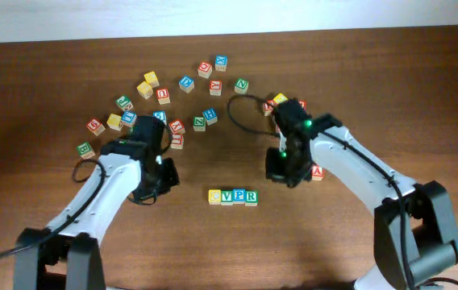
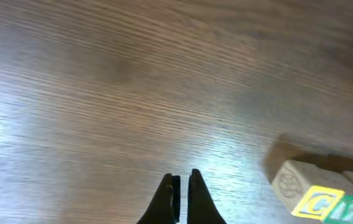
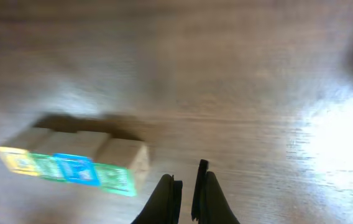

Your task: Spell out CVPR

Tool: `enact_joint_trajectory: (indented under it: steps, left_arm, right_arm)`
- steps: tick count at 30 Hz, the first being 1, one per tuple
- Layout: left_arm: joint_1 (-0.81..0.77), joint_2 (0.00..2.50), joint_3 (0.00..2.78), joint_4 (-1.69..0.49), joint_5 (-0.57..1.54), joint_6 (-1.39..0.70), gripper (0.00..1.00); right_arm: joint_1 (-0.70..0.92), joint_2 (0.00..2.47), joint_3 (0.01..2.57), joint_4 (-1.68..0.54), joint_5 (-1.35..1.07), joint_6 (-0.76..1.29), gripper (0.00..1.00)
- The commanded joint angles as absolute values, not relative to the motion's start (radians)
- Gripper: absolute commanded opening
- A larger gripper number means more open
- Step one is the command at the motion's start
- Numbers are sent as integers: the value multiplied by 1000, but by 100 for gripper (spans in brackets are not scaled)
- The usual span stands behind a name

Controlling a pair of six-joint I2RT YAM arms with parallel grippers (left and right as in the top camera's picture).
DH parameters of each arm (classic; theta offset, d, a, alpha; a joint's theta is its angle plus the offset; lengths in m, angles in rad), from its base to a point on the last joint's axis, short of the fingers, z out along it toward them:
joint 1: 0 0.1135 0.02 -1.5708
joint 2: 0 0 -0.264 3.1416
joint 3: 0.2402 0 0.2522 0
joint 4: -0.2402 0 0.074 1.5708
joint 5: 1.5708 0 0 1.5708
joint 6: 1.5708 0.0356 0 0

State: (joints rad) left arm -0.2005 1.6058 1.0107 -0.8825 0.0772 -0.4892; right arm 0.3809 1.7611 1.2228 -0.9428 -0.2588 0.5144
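Four letter blocks stand in a touching row (image 1: 233, 196) at the table's front centre, reading C, V, P, R. The yellow C block (image 1: 214, 196) is at its left end and the green R block (image 1: 251, 196) at its right end. My left gripper (image 1: 155, 184) is left of the row, apart from it, shut and empty; its view shows the C block (image 2: 316, 202) at lower right. My right gripper (image 1: 284, 171) is up and right of the row, shut and empty; its view shows the row (image 3: 71, 165) at lower left.
Many loose letter blocks lie scattered in an arc across the far half of the table, such as a yellow one (image 1: 151, 79) and a blue one (image 1: 221, 61). A red-lettered block (image 1: 318, 171) sits just right of my right gripper. A black cable (image 1: 241, 113) loops near the centre.
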Motion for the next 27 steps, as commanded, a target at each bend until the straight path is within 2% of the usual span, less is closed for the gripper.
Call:
enact_joint_trajectory:
  steps: [1, 3, 4, 5, 6, 9, 17, 27]
  left_arm:
    - [-162, 1596, 1010, -893, 55, -477, 1]
    - [-156, 1596, 1010, -892, 54, -477, 5]
    - [-156, 1596, 1010, -892, 54, -477, 5]
    - [-156, 1596, 1010, -896, 47, -477, 0]
    - [-152, 1596, 1010, -911, -12, -559, 0]
    - [-113, 1596, 1010, -925, -24, -590, 0]
    - [-36, 1596, 1010, -964, -27, -578, 0]
    - [-28, 1596, 1010, -958, -27, -575, 0]
  right_arm:
    - [403, 1762, 1301, -922, -247, 503, 4]
    - [441, 1763, 1295, -888, -250, 506, 4]
    - [471, 1763, 1288, -864, -250, 506, 4]
    - [503, 1763, 1285, -840, -244, 506, 4]
    - [554, 1763, 1283, -825, -181, 540, 4]
    - [624, 1773, 1283, -813, -93, 646, 4]
    - [650, 1924, 1283, -743, -128, 671, 4]
    - [651, 1931, 1283, -760, -191, 671, 4]
